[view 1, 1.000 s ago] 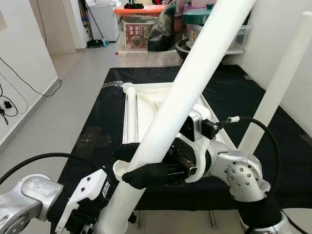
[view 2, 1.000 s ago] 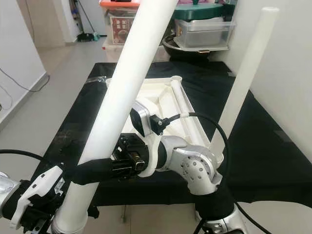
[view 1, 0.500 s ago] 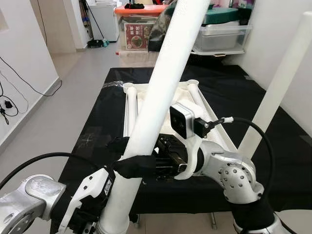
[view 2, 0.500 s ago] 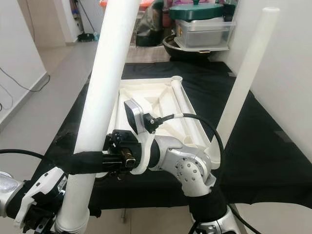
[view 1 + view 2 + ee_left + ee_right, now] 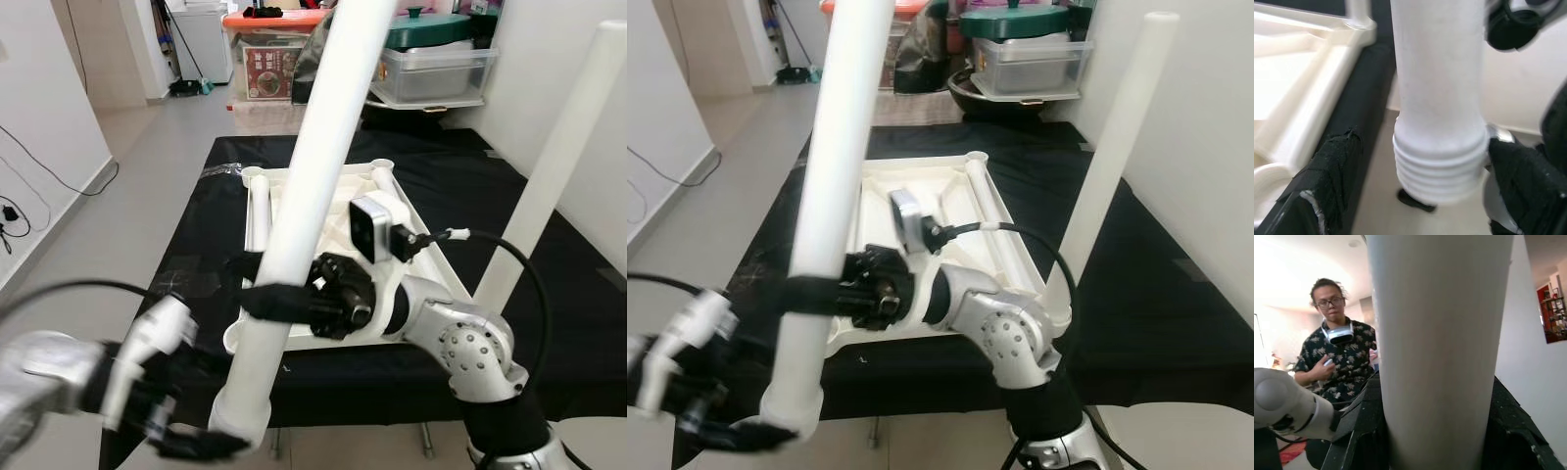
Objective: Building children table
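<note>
While I hold the white leg (image 5: 315,186) up close to the head camera, my left gripper (image 5: 1415,186) sits nearest me at its ribbed lower end, one black finger on each side of the threads. Whether those fingers (image 5: 1330,166) are pressing the leg or only flanking it, I cannot tell. Higher up, my right gripper (image 5: 279,299) is clamped around the middle of the same leg, fingers closed tight on it. Beyond my arms, the upturned white tabletop (image 5: 294,201) lies on the black cloth (image 5: 196,245), with round sockets at its corners. Another leg (image 5: 1112,147) already stands upright at its near right corner. Behind the table, storage boxes (image 5: 436,64) line the wall. To do this well, I judge I should steer the threaded end over the near left socket, keep the leg plumb, then turn gently so the threads catch without crossing.
</note>
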`<state>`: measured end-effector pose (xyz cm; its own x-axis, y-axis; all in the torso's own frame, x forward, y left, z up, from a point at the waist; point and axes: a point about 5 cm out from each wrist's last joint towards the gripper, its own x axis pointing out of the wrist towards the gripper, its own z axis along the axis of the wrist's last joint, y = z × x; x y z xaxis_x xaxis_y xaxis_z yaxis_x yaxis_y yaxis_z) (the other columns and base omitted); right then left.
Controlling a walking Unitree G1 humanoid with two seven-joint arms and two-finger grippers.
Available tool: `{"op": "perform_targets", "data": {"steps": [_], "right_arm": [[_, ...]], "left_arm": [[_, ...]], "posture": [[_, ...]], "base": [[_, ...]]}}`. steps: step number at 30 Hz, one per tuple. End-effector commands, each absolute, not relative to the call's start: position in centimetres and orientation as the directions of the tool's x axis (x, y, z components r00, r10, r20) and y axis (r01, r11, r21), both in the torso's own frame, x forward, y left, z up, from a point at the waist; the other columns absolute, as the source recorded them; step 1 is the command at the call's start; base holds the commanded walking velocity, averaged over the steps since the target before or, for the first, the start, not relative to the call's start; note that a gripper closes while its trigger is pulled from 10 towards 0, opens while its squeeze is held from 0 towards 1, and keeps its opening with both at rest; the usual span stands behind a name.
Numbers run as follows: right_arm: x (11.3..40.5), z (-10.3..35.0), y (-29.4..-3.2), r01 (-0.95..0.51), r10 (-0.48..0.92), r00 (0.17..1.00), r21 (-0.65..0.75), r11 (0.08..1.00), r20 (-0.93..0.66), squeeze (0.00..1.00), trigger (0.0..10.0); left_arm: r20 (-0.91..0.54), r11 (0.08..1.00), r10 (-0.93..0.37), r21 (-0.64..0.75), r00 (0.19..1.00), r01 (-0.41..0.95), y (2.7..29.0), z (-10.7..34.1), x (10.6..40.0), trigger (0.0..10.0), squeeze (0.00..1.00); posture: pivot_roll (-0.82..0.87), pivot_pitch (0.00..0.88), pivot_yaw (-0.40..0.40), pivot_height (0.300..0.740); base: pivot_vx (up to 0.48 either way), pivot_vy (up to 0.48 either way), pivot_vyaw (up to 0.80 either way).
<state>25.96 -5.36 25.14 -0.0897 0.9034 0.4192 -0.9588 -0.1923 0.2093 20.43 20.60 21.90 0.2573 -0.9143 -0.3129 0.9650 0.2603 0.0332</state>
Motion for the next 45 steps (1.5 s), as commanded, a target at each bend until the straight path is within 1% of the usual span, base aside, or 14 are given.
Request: {"op": "perform_targets", "data": {"steps": [1,3,6,8,10,11,13,14,15,17,19,21,34,45], "right_arm": [[26.9,25.1,-5.4,-0.968,0.913,-0.035,0.212,-0.132,0.407,0.00,0.0],[28.8,24.8,-6.0,-0.971,0.916,0.101,0.239,0.005,0.389,0.00,0.0],[30.7,24.8,-6.6,-0.956,0.898,0.224,0.267,0.126,0.378,0.00,0.0],[31.0,24.8,-6.7,-0.952,0.892,0.247,0.269,0.149,0.378,0.00,0.0],[33.0,25.3,-7.3,-0.913,0.846,0.389,0.277,0.300,0.365,0.00,0.0],[33.0,25.3,-7.3,-0.913,0.846,0.389,0.277,0.300,0.365,0.00,0.0],[36.1,25.8,-8.7,-0.785,0.720,0.616,0.319,0.531,0.318,0.00,0.0],[36.1,25.8,-8.7,-0.785,0.720,0.616,0.319,0.531,0.318,0.00,0.0],[38.6,27.1,-11.1,-0.586,0.503,0.809,0.366,0.723,0.304,0.00,0.0],[38.6,27.1,-11.1,-0.586,0.503,0.809,0.366,0.723,0.304,0.00,0.0],[39.4,29.0,-12.7,-0.465,0.342,0.876,0.406,0.787,0.340,0.00,0.0],[39.3,30.0,-12.9,-0.430,0.288,0.888,0.421,0.799,0.360,0.00,0.0],[39.0,30.3,-11.2,-0.429,0.261,0.886,0.462,0.776,0.384,0.00,0.0],[38.8,29.6,-10.2,-0.415,0.249,0.894,0.479,0.773,0.373,0.00,0.0]], "left_arm": [[-0.309,0.301,-0.902,0.053,0.302,0.952,21.2,22.7,20.3,10.0,0.00],[-0.282,0.329,-0.896,0.092,0.342,0.940,21.1,23.5,19.5,10.0,0.00],[-0.239,0.365,-0.891,0.132,0.387,0.922,20.8,24.2,18.5,10.0,0.00],[-0.227,0.377,-0.888,0.135,0.399,0.916,20.8,24.3,18.4,10.0,0.00],[-0.194,0.420,-0.876,0.142,0.441,0.896,21.0,24.6,18.3,10.0,0.00],[-0.194,0.420,-0.876,0.142,0.441,0.896,21.0,24.6,18.3,10.0,0.00],[-0.178,0.532,-0.813,0.155,0.554,0.832,22.1,24.0,19.0,10.0,0.00],[-0.178,0.532,-0.813,0.155,0.554,0.832,22.1,24.0,19.0,10.0,0.00],[-0.243,0.721,-0.631,0.167,0.736,0.673,24.2,21.1,20.7,10.0,0.00],[-0.243,0.721,-0.631,0.167,0.736,0.673,24.2,21.1,20.7,10.0,0.00],[-0.339,0.845,-0.407,0.212,0.848,0.490,25.0,17.1,22.2,10.0,0.00],[-0.401,0.874,-0.294,0.255,0.867,0.414,24.5,14.4,22.9,10.0,0.00],[-0.403,0.869,-0.307,0.252,0.862,0.427,20.5,12.1,23.9,10.0,0.00],[-0.156,0.871,-0.302,0.356,0.940,0.339,19.1,14.9,26.5,10.0,0.00]], "posture": [[0.11,0.000,-0.008,0.740],[0.12,0.000,-0.016,0.740],[0.13,0.000,-0.023,0.740],[0.13,0.000,-0.023,0.740],[0.13,0.000,-0.028,0.740],[0.13,0.000,-0.028,0.740],[0.14,0.000,-0.024,0.740],[0.14,0.000,-0.024,0.740],[0.13,0.000,-0.022,0.740],[0.13,0.000,-0.022,0.740],[0.13,0.000,-0.024,0.740],[0.13,0.000,-0.024,0.740],[0.12,0.000,-0.012,0.740],[0.11,0.000,-0.001,0.740]], "base": [[0.000,0.000,0.00],[0.000,0.000,0.00],[0.000,0.000,0.00],[0.000,0.000,0.00],[0.000,0.000,0.00],[0.000,0.000,0.00],[0.000,0.000,0.00],[0.000,0.000,0.00],[0.000,0.000,0.00],[0.000,0.000,0.00],[0.000,0.000,0.00],[0.000,0.000,0.00],[0.000,0.000,0.00],[0.000,0.000,0.00]]}}
